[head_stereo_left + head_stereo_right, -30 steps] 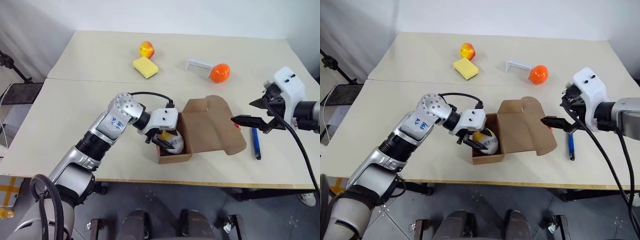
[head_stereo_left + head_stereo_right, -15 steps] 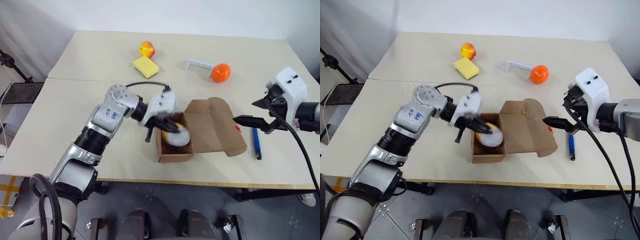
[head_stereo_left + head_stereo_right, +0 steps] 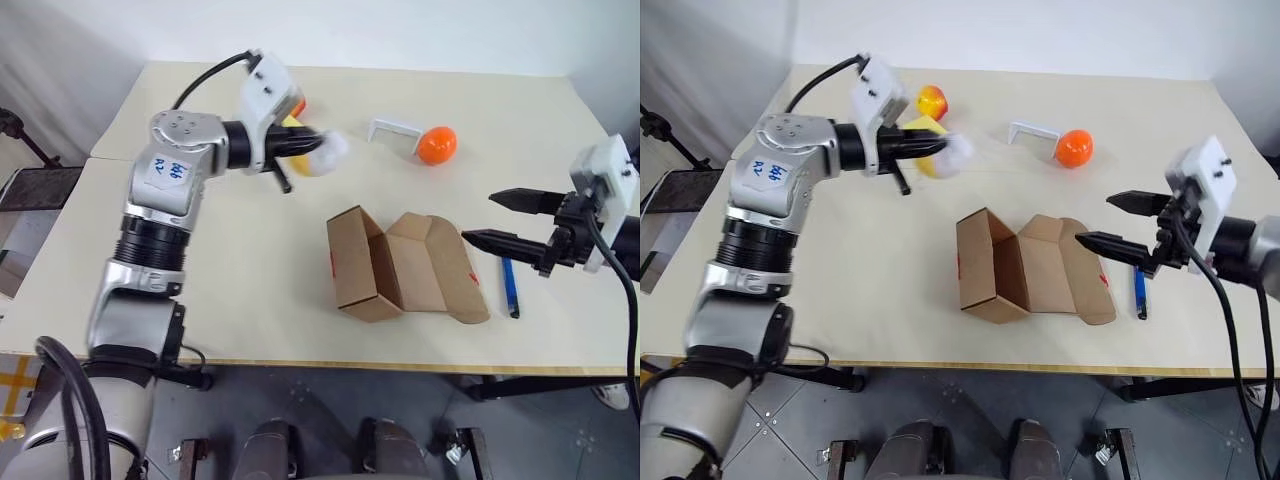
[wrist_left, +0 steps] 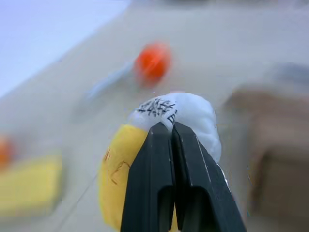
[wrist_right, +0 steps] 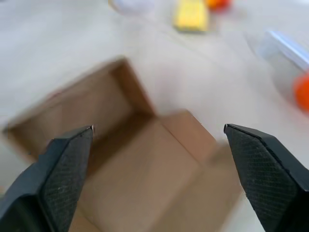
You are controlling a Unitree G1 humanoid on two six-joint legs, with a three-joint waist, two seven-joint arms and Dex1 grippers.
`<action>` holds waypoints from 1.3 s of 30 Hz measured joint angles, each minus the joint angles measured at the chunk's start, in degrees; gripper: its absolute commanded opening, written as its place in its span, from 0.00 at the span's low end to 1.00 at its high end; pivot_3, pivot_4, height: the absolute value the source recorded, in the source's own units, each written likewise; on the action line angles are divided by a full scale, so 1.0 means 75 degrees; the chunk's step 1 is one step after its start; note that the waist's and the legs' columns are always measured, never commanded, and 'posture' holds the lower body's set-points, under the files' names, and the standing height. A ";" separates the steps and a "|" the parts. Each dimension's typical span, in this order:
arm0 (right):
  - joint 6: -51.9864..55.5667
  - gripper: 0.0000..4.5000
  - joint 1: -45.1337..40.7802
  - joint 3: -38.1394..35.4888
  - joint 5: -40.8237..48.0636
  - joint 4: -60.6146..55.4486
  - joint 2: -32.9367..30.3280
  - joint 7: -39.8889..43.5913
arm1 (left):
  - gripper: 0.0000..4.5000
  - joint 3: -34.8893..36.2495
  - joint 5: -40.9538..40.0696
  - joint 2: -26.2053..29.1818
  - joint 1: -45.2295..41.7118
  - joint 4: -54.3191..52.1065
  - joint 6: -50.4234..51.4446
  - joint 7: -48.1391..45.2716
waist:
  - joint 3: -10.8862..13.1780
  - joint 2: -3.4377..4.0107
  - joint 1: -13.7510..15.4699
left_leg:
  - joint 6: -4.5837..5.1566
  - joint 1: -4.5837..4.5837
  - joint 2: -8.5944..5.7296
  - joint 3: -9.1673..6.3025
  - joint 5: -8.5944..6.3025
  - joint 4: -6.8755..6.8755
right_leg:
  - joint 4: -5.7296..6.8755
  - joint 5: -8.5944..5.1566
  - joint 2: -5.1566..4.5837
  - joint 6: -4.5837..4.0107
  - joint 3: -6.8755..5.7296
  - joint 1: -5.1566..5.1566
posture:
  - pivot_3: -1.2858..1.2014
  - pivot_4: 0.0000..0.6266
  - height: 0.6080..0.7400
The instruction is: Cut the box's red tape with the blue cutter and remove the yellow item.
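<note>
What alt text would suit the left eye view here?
The left gripper, jaws shut, holds the yellow item above the table, far from the opened, tipped box. The right gripper hangs open beside the box, near the blue cutter.

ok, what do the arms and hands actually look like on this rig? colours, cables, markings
Left arm: silver ribbed segments, blue handwritten sticker, black cable looping to a white wrist housing. Left hand: two black wedge fingers. Right hand: white housing with two dark dots, black cables trailing back, long pointed black fingers with cross-hatched pads.
</note>
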 measured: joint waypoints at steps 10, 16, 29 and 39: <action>-0.1308 1.00 -0.0451 0.0548 -0.0994 0.1321 0.0089 0.0529 | 0.35 0.0017 0.0558 0.1409 0.0402 0.0175 0.0864 0.0015 | 0.0009 -0.0016 -0.0008 | 0.0000 -0.0001 0.0004 -0.0002 0.0000 0.0007 | 0.0010 0.0000 0.0000 0.0000 -0.0002 0.0000 | 0.52 0.24 1.00; -0.1502 1.00 -0.0718 0.0877 -0.1193 0.1596 0.0180 0.0643 | 0.77 0.0031 0.0619 0.1448 0.0617 -0.0075 0.1244 -0.0026 | 0.0011 -0.0019 0.0012 | -0.0001 -0.0005 0.0003 -0.0003 0.0000 0.0012 | 0.0015 0.0000 -0.0001 0.0000 -0.0003 0.0000 | 0.52 0.24 1.00; -0.3117 1.00 -0.1512 0.0655 -0.1199 0.3715 0.0721 0.2276 | 1.00 0.2164 -0.3003 0.0670 0.3745 -0.3728 0.0866 -0.2154 | 0.0012 -0.0015 -0.0050 | -0.0004 0.0019 0.0011 -0.0030 0.0001 0.0015 | 0.0022 -0.0001 -0.0002 -0.0001 0.0008 0.0006 | 0.52 0.24 1.00; -0.6810 1.00 -0.1915 0.1570 -0.3186 0.7929 0.0357 0.4390 | 1.00 0.2699 -0.3083 0.1125 0.6489 -0.3454 -0.1632 -0.2810 | 0.0016 -0.0007 -0.0049 | -0.0003 0.0028 0.0013 -0.0014 0.0001 0.0016 | 0.0016 -0.0001 -0.0003 -0.0001 0.0016 0.0011 | 0.52 0.24 1.00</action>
